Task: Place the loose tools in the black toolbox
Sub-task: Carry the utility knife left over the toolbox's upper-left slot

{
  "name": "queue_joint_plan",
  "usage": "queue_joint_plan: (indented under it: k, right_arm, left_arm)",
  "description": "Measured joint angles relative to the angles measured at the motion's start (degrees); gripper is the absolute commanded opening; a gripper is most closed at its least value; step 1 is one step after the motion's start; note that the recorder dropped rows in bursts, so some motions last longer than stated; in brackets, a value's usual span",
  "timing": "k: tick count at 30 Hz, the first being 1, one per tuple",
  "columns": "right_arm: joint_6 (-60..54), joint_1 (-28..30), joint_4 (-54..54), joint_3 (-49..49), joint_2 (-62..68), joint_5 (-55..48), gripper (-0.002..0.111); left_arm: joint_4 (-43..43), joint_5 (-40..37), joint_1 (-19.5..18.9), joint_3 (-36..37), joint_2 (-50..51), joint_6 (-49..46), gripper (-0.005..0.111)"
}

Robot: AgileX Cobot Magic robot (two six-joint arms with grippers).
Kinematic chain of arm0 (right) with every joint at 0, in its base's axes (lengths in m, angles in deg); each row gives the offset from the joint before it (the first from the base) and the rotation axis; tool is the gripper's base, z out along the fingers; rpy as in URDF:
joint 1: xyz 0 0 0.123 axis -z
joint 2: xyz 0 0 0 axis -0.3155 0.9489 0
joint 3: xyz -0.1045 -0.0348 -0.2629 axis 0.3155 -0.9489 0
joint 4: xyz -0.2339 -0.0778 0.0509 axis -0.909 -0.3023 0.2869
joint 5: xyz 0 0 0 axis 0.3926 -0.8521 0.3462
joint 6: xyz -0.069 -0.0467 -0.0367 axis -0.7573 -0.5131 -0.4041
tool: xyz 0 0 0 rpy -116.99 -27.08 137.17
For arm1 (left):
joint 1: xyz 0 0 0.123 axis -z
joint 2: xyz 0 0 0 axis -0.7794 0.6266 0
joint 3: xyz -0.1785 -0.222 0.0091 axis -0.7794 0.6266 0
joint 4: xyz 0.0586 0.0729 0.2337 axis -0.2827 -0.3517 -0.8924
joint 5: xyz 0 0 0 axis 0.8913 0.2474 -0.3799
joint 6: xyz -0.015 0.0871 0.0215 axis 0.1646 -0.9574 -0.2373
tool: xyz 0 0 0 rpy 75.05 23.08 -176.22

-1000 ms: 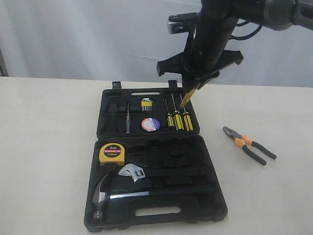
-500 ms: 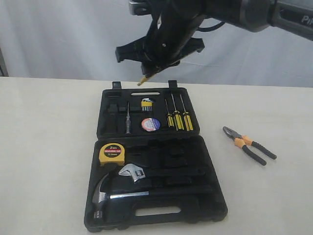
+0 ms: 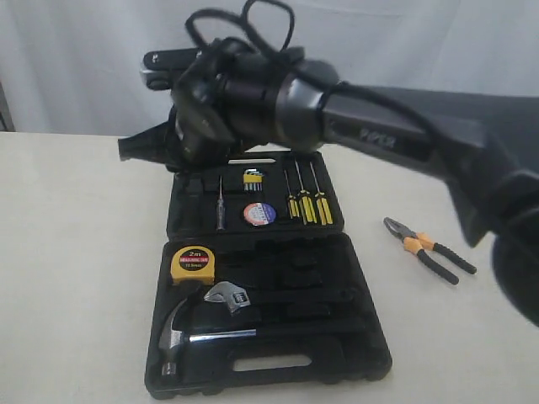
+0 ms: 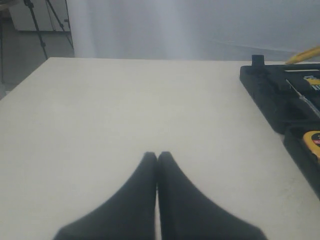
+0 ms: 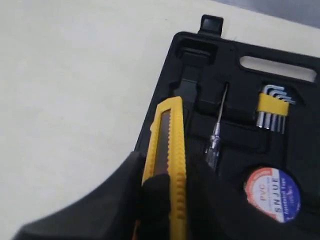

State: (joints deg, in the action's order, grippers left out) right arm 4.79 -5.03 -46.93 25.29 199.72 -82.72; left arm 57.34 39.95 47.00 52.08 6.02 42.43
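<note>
**Knife swings over to the toolbox's left side**

In a second we've seen the right arm sweep from right of centre to the upper left of the frame. The right gripper now has its jaws clamped on the utility knife, above the far-left corner of the toolbox, lining up a slot there, we reckon. The knife's long axis runs up the wrist frame, tip toward that corner. The left gripper has its jaws pressed together, empty. The pliers wait on the tabletop.
</note>
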Motion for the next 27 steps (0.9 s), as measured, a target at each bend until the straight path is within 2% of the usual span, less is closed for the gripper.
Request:
queue_joint_plan:
  k: [6,13,19,27]
  right_arm:
    - [19.0,-2.5,-14.9,0.0,6.1,0.7,-0.001]
    - [36.6,-2.6,-28.6,0.0,10.5,2.4,-0.001]
    - [46.8,-2.6,-38.9,2.5,13.6,5.6,-0.001]
    - [48.6,-2.6,-40.9,11.4,19.7,4.7,-0.001]
  left_arm:
    - [0.0,0.0,0.0,0.0,0.0,0.0,0.000]
    - [0.0,0.0,0.0,0.0,0.0,0.0,0.000]
    - [0.0,0.0,0.0,0.0,0.0,0.0,0.000]
    - [0.0,0.0,0.0,0.0,0.0,0.0,0.000]
